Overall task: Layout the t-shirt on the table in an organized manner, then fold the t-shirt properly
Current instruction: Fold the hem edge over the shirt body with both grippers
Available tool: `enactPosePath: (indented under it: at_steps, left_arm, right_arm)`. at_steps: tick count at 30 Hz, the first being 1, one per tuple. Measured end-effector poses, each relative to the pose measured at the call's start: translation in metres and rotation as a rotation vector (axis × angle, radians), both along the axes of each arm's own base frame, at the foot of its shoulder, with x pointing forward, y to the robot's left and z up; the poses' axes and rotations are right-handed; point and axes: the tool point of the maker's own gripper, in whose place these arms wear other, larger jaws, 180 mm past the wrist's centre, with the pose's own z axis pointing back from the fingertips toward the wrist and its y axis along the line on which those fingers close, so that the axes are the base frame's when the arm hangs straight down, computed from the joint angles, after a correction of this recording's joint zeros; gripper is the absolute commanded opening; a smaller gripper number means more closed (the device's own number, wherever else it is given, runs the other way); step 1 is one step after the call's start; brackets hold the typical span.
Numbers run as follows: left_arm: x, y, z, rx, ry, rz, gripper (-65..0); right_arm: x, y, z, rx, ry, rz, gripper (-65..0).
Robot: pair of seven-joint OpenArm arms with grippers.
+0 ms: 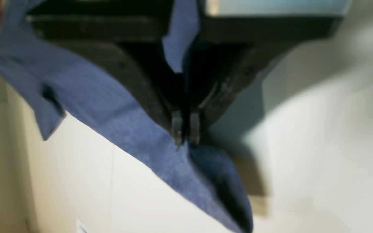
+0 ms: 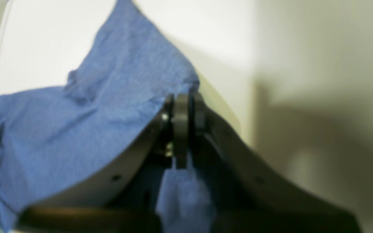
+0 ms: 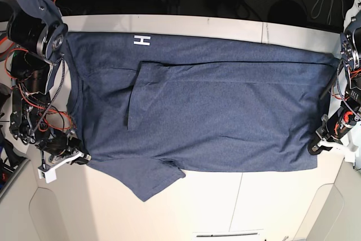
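Spread wide across the table (image 3: pixel 237 196), the t-shirt (image 3: pixel 214 117), one sleeve trailing toward the near edge, a white "H" showing near the far left. Left gripper (image 1: pixel 185 131) clamped shut on the t-shirt's edge at the scene's right; right gripper (image 2: pixel 181 129) likewise pinched onto cloth at the scene's left. No containers. Rest of the lettering hidden; both wrist views blurred; arms partly cut off.

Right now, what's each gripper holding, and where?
Both hold the t-shirt: left gripper and right gripper each shut on a fabric edge at opposite ends.
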Motion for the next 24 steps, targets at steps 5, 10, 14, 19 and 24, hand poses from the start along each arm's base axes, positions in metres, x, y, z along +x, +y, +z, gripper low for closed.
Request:
enactPosePath:
  at_steps: [5,10,14,19,24]
  left_arm:
    - [-0.028,0.004,-0.015,-0.146,0.030,0.074,-65.0]
    - [-0.048,0.014,-0.011,-0.136,0.010,0.072,-65.0]
    - [-0.064,0.018,-0.004,-0.079,-0.004,0.041,-65.0]
    - [-0.088,0.023,-0.004,-0.024,0.005,0.017,-65.0]
    - [-0.110,0.028,-0.013,-0.011,0.031,0.030,-65.0]
  right_arm:
    - [-0.031,-0.001,0.011,-0.009,0.003,0.048,-65.0]
    - [-0.058,0.000,0.028,-0.041,-0.037,0.089,-65.0]
    - [-0.083,-0.002,0.022,-0.078,-0.024,0.102,-65.0]
    - [-0.109,0.001,0.016,-0.082,-0.002,0.122,-65.0]
    - [-0.134,0.001,0.001,-0.093,0.051,0.133,-65.0]
